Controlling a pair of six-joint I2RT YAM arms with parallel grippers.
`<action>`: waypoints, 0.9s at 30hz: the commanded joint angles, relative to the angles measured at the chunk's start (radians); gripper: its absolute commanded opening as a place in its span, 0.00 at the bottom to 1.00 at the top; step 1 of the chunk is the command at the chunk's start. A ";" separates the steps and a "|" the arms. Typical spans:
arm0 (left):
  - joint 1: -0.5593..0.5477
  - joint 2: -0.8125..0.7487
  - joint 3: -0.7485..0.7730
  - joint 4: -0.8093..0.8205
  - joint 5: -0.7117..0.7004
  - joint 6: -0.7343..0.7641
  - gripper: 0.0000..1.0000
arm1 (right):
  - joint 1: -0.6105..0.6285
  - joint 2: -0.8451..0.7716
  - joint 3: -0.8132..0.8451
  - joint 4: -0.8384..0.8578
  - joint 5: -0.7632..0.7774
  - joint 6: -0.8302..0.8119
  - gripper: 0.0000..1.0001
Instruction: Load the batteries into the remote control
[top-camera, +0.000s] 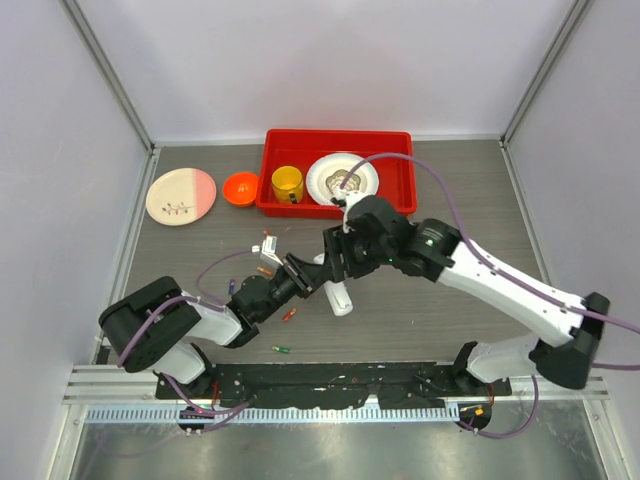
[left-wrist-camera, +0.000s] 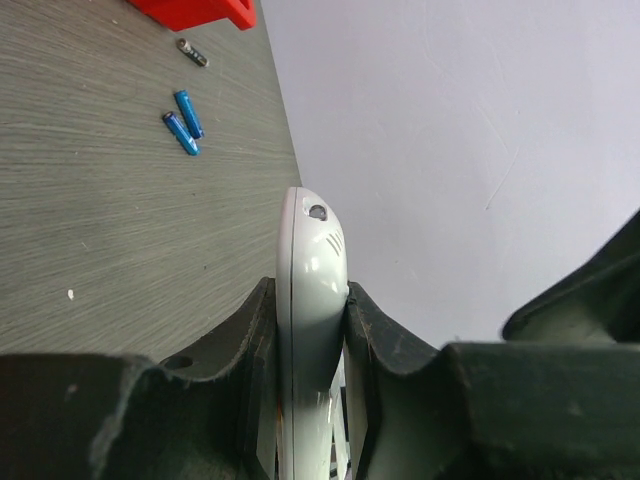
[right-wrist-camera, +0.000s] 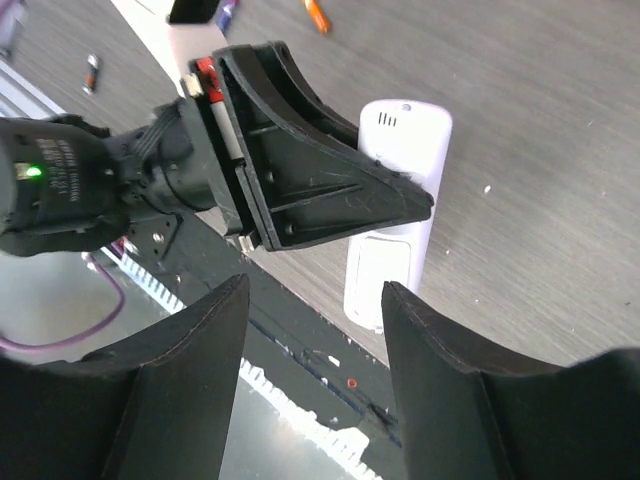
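The white remote control is clamped by its front and back faces by my left gripper. In the top view the remote lies low over the table middle, sticking out of the left gripper. In the right wrist view its back faces up, with the cover panel on it. My right gripper is open and empty, hovering just above the left fingers; the top view shows it over them. Batteries lie loose: two blue, orange, red, green.
A red tray at the back holds a yellow cup and a plate. An orange bowl and a pink plate stand left of it. A black rail runs along the near edge.
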 joint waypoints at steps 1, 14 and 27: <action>-0.003 -0.005 0.018 0.268 0.001 -0.027 0.00 | -0.007 -0.217 -0.176 0.186 0.119 0.011 0.61; 0.019 -0.060 0.025 0.268 0.162 -0.106 0.00 | -0.219 -0.606 -0.749 0.743 -0.234 0.175 0.86; 0.020 -0.094 0.057 0.268 0.213 -0.124 0.00 | -0.285 -0.594 -0.922 1.021 -0.535 0.286 0.86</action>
